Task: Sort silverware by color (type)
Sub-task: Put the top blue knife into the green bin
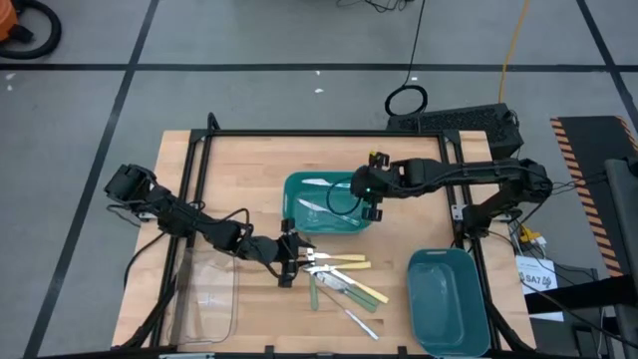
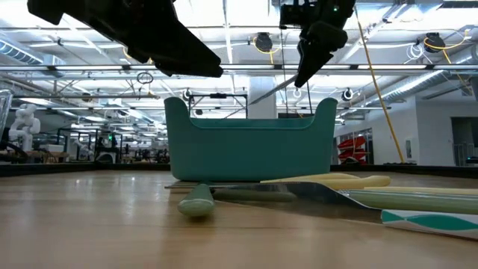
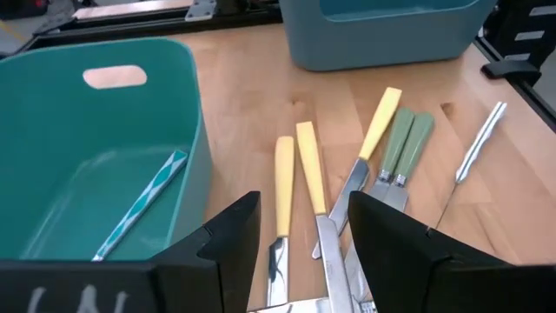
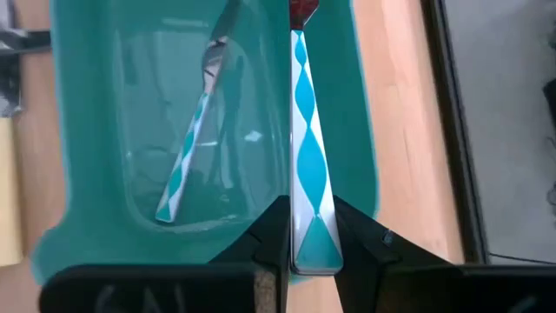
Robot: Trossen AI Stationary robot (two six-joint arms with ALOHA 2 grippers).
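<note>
- In the right wrist view: right gripper [image 4: 311, 228] clamped on a teal-and-white patterned piece [image 4: 309, 156], above the green bin [image 4: 87, 156]; a second patterned piece [image 4: 187, 165] lying inside.
- Left gripper [image 3: 300, 235], fingers apart, low over the loose silverware [image 1: 339, 282], holding nothing: yellow handles [image 3: 309, 165] right ahead, green handles [image 3: 407, 143] beside them.
- In the high view, a wooden table [image 1: 249, 170], a blue-grey bin [image 1: 447, 299] near right, a clear tray [image 1: 204, 299] near left.
- In the low view, a big hall with ceiling lamps.
</note>
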